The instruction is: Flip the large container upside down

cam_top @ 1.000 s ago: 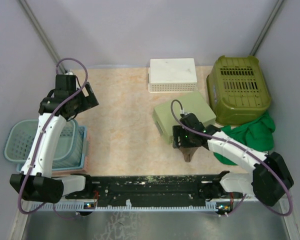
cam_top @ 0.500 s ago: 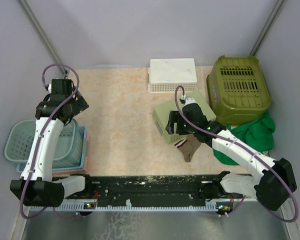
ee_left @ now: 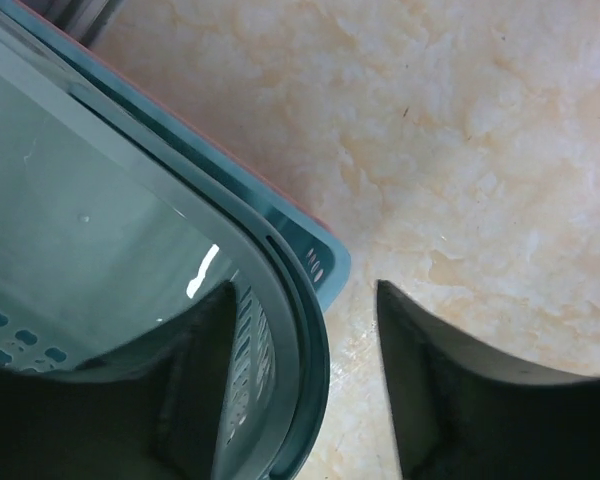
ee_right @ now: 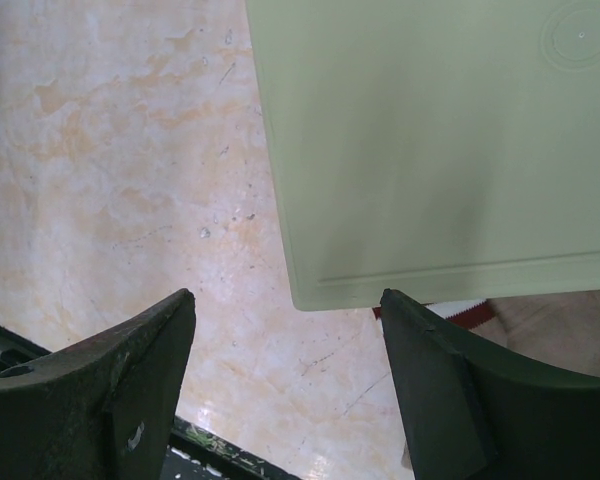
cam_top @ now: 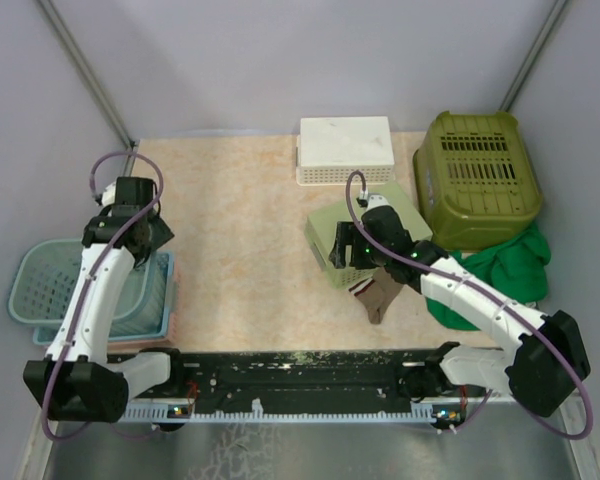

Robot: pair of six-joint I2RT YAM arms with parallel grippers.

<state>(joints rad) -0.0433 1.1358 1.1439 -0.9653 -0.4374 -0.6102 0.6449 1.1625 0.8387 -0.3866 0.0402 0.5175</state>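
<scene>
While the right gripper [ee_right: 285,295] hovers, jaws apart, over the pale green plastic box [ee_right: 430,140] mid-frame, the left gripper [ee_left: 300,290], fingers spread, straddles the rim of the large teal slotted plastic basket [cam_top: 40,285] at far left, seemingly to flip it.

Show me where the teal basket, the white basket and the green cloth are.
teal basket [cam_top: 35,285]: top view, its bare floor.
white basket [cam_top: 346,137]: top view, its flat top.
green cloth [cam_top: 515,262]: top view, its middle folds.

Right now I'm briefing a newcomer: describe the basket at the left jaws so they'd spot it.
Find the table, then the basket stack at its near left edge. It is the top basket, pale teal, nested in a bluer one.
</scene>
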